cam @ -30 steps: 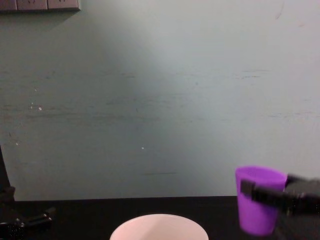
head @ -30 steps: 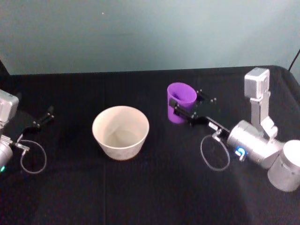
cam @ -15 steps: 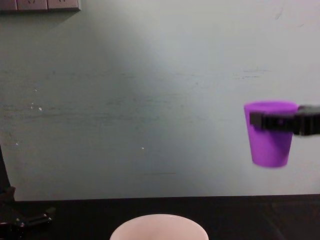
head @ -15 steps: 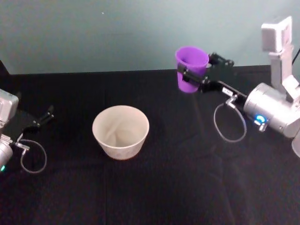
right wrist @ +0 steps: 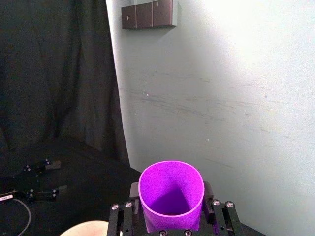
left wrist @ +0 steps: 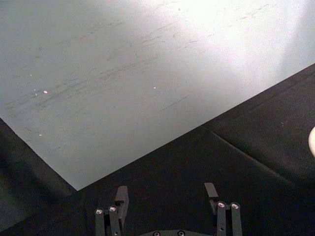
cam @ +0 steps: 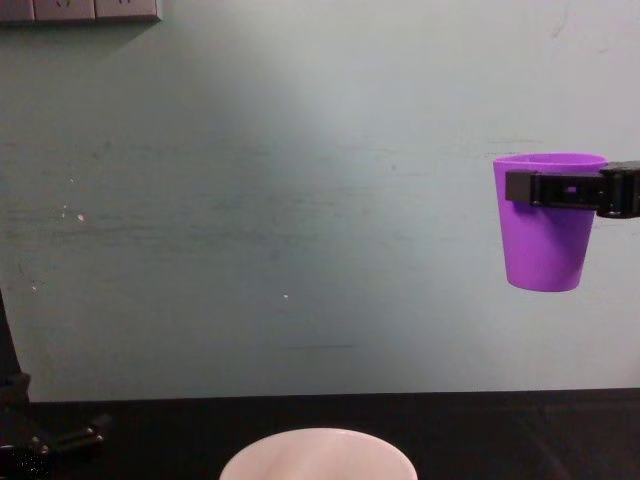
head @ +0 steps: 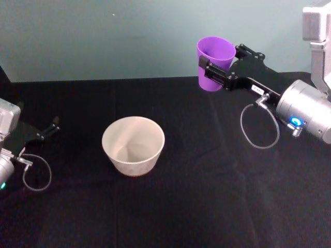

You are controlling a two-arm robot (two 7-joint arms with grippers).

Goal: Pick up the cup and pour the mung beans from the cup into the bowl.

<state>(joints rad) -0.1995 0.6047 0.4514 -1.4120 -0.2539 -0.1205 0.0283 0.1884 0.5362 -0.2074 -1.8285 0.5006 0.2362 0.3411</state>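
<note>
High above the bowl and off to its right, well apart from it, the cup hangs upright in the right gripper. The gripper's two black fingers are clamped on the cup's sides just under the rim. Left of the bowl, low over the black table, the left gripper sits idle, its fingers apart with nothing between them.

The cup's inside shows purple in the right wrist view, and I cannot make out the beans there.

The step in hand looks like the carry before the pour. To do it well, the cup should probably travel level until its lip stands over the bowl's middle. It should then come down nearer the bowl's rim before any tilt. A slow roll of the wrist toward the bowl would let the beans slide rather than leap. They are small and round, so any that miss would likely roll off across the cloth.

No brand or writing can be read. A small pale tag on the right gripper's body, right of the bowl, is too small to make out.
</note>
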